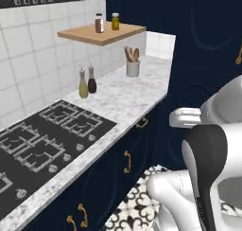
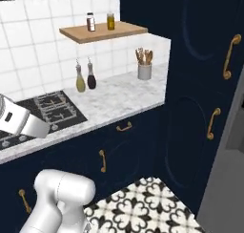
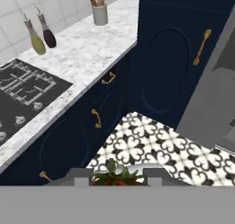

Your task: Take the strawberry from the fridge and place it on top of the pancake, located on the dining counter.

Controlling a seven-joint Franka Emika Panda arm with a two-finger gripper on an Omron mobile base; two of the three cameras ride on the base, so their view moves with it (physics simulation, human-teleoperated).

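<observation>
1. The gripper pinches the tiny red, green-leafed strawberry between its jaws, above patterned black-and-white floor tiles.
2. The grey fridge stands beside it.
3. Risk: jolts while travelling could shake the small berry loose.

Two oil bottles and a utensil crock on marble worktop beside stovetop.
</observation>
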